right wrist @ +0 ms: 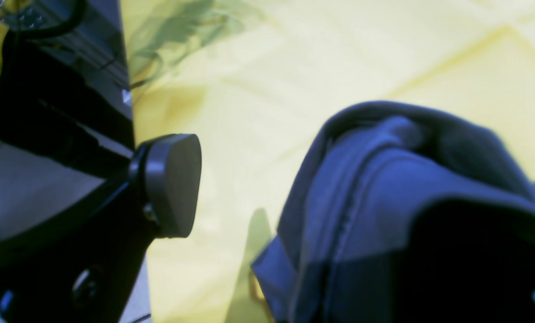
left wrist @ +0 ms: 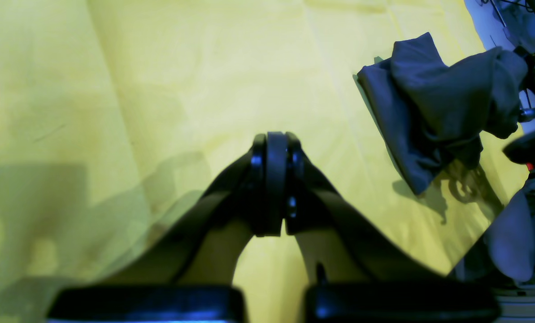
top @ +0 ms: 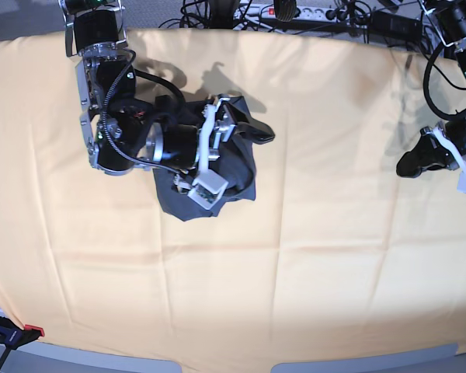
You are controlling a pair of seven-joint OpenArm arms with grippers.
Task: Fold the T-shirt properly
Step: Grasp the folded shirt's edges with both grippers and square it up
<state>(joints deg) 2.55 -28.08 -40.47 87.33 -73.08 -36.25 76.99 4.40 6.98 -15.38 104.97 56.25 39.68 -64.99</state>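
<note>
Two grippers in play, one garment. My right gripper (top: 245, 128) is hanging over the T-shirt (top: 206, 190), which is lying bunched in a dark heap just left of the middle of the table cloth (top: 311, 256) as the base view shows it, well apart from my left gripper (top: 412, 165).

Left jaws: pressing together on nothing, pads meeting flat in the left wrist view, bare yellow cloth beneath them.

Right jaws: standing apart. One pad (right wrist: 173, 184) is showing clear in the right wrist view with open cloth beside it; the other finger is draped under a fold of the shirt (hidden, so I cannot say whether any fabric is lying between the pads, though nothing looks pinched).

Step in hand, as I am judging it: the shirt is not spread, so folding cannot begin properly. I am reckoning the right thing is to find a seam or hem edge, take a single layer only, and draw it outward toward the open middle of the table. The left arm should be coming across to take the opposite edge, so the two of us are tensioning the fabric flat rather than dragging a lump.
</note>
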